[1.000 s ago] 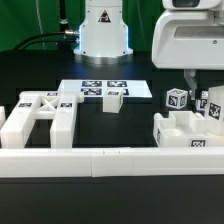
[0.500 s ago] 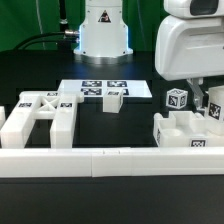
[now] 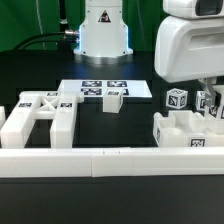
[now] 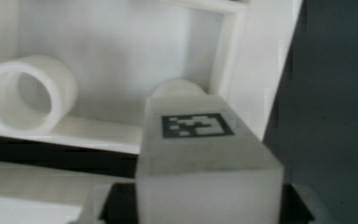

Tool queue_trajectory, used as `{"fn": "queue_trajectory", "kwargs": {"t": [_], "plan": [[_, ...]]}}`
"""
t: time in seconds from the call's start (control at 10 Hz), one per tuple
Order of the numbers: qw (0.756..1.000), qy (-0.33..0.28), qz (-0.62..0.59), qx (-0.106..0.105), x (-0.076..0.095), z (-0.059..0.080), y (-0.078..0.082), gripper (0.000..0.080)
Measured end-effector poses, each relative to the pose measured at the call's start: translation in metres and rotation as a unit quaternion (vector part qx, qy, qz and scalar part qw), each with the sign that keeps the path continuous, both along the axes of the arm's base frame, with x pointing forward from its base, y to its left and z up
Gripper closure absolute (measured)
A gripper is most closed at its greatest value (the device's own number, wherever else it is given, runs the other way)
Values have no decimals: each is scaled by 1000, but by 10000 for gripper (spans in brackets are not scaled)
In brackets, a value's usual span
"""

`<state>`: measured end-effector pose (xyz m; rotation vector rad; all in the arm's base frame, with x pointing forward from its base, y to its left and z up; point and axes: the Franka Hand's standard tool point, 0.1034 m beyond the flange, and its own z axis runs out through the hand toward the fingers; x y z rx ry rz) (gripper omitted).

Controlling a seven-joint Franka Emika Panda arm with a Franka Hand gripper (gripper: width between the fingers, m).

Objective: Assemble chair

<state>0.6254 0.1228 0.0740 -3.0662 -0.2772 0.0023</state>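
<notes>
At far right of the exterior frame, poised with tool (image 3: 208, 95) over a tagged chair post (image 3: 213, 108), likely for lifting; clenched on it.

The arm housing (image 3: 190, 45), cut off by the exterior view's upper right corner, covers the top of a post (image 3: 214, 103); the jaws are closed on it. The rail (image 3: 100, 160) runs off both sides. The wrist view is blurred, its ring (image 4: 30, 95) just inside the edge.
</notes>
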Motion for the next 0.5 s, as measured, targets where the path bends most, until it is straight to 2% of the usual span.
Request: {"fn": "queue_trajectory", "kwargs": {"t": [0.3, 0.5], "plan": [[1000, 2, -19, 0, 0, -1, -4, 509], [993, 1, -115, 1, 1, -2, -3, 509]]}}
